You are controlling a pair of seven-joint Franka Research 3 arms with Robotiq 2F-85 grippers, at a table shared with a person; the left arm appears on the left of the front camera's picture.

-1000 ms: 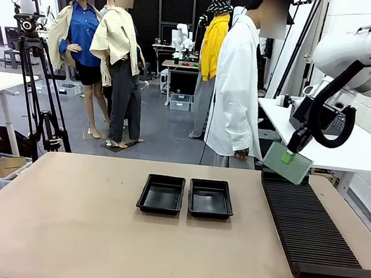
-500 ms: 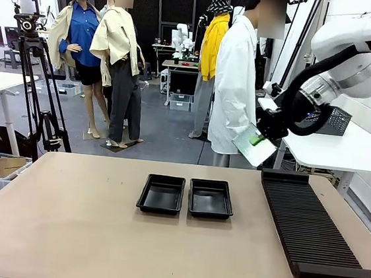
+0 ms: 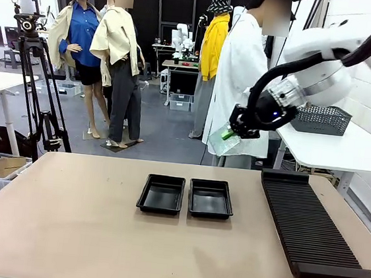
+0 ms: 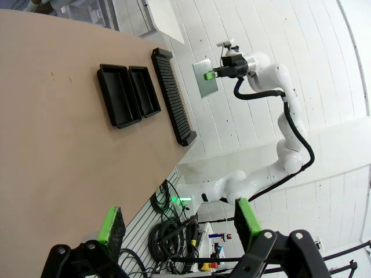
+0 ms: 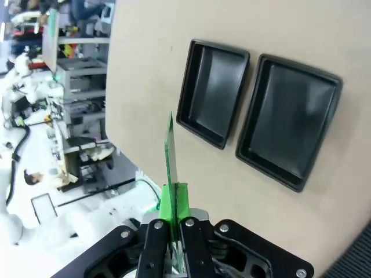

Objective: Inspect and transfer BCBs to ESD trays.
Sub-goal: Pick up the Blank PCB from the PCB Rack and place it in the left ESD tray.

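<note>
My right gripper is clamped on a BCB, its green pads pinching one edge of the board. In the right wrist view the board stands edge-on, rising straight out from between the closed fingers as a thin green line. From the left wrist view I see the same board from afar, showing a flat face and hanging off the gripper in open air. Taking the long black ribbed rack as my reference, the board is held up off the table, above and to the left of the rack's far end, touching nothing but the pads. The white right arm reaches in over the rack's far end to carry it there. The two ESD trays lie flat on the table to the left of the rack, level with its far half and clear of it: the left tray and the right tray sit side by side, nearly touching, with the right one the nearer to the rack. The board hangs above and beyond that nearer tray. My left gripper stands wide open with nothing between its pads, high over the table and well away from the rack. A person in a white coat stands beyond the rack's far end, behind the raised board.
</note>
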